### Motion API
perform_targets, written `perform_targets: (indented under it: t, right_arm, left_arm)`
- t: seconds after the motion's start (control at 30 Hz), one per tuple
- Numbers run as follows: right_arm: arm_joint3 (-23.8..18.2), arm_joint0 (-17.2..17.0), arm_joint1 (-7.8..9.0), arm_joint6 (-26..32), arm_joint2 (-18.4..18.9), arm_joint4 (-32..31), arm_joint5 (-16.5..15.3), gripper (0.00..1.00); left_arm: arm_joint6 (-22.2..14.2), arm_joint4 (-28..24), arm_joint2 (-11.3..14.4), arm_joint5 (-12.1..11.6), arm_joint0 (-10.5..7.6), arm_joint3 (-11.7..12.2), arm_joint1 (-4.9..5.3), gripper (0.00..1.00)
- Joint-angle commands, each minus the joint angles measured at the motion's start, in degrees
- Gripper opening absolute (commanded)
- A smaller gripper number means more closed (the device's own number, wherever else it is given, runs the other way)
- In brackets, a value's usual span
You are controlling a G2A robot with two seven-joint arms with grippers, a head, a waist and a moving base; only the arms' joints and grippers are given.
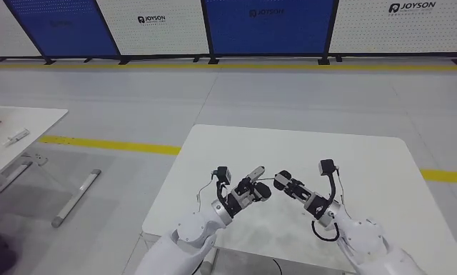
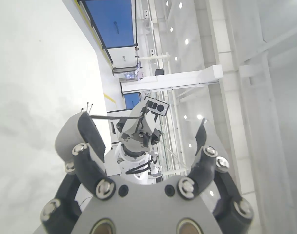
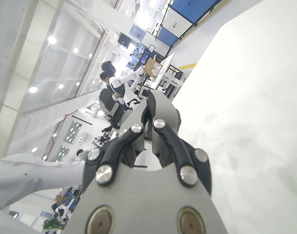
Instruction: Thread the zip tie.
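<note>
- Left gripper (image 1: 258, 181): over the 6 o'clock part of the white table (image 1: 357, 153), pointed toward 3 o'clock. Its fingers (image 2: 90, 132) are spread wide apart and nothing is clamped between them.
- Right gripper (image 1: 281, 178): just beside the left one on its 3 o'clock side, pointed back toward 9 o'clock. The wrist view shows its fingers pressed together, and from the left wrist view they appear to pinch one end of the zip tie.
- Zip tie (image 2: 114, 117): a thin black strap held clear of the table, spanning the gap between the two grippers. Its far end lies against the tip of one left finger, outside the open jaws and not between the pads.
- Yellow floor line (image 1: 107, 144): runs off the table's 9 o'clock side.
- Second table (image 1: 28, 121): white, at 9 o'clock, well apart.
- Blue and white panels (image 1: 271, 21): a row across the floor at 12 o'clock.
</note>
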Motion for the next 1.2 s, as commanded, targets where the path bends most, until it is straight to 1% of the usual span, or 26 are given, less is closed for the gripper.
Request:
perform_targets:
  t: [0.0,0.27,0.33,0.4,0.43,0.47,0.5,0.63,0.73,0.8,0.9,0.93,1.17]
  right_arm:
    - [0.0,0.0,0.00,0.0,0.0,0.0,0.0,0.00]
    - [0.0,0.0,0.00,0.0,0.0,0.0,0.0,0.00]
    - [0.0,0.0,0.00,0.0,0.0,0.0,0.0,0.00]
    - [0.0,0.0,0.00,0.0,0.0,0.0,0.0,0.00]
    - [0.0,0.0,0.00,0.0,0.0,0.0,0.0,0.00]
    - [0.0,0.0,0.00,0.0,0.0,0.0,0.0,0.00]
    - [0.0,0.0,0.00,0.0,0.0,0.0,0.0,0.00]
    - [0.0,0.0,0.00,0.0,0.0,0.0,0.0,0.00]
    - [0.0,0.0,0.00,0.0,0.0,0.0,0.0,0.00]
    - [0.0,0.0,0.00,0.0,0.0,0.0,0.0,0.00]
    - [0.0,0.0,0.00,0.0,0.0,0.0,0.0,0.00]
    - [0.0,0.0,0.00,0.0,0.0,0.0,0.0,0.00]
    - [0.0,0.0,0.00,0.0,0.0,0.0,0.0,0.00]
  left_arm:
    - [1.6,-0.2,0.2,0.4,-0.26,0.4,-0.13,1.00]
    - [2.0,0.3,0.2,0.1,-0.37,0.5,-0.14,1.00]
    - [2.7,2.2,0.3,-1.8,-0.30,0.9,-0.15,1.00]
    - [1.5,2.9,0.6,-2.9,-0.29,1.6,-0.14,1.00]
    - [0.9,3.3,0.6,-3.1,-0.31,2.0,-0.09,0.91]
    - [0.7,3.7,0.6,-3.1,-0.35,2.2,-0.06,0.66]
    - [0.5,4.0,0.6,-3.1,-0.37,2.3,-0.04,0.46]
    - [0.2,4.6,0.5,-3.4,-0.23,2.6,0.02,0.29]
    - [-0.4,5.2,0.4,-3.9,-0.01,2.6,0.12,0.20]
    - [-0.6,5.5,0.4,-3.9,0.11,2.7,0.16,0.17]
    - [-0.5,5.9,0.4,-4.3,0.12,2.8,0.17,0.02]
    - [-0.4,5.9,0.4,-4.3,0.11,2.8,0.16,0.00]
    - [0.0,7.1,0.3,-5.0,0.26,3.0,0.22,0.00]
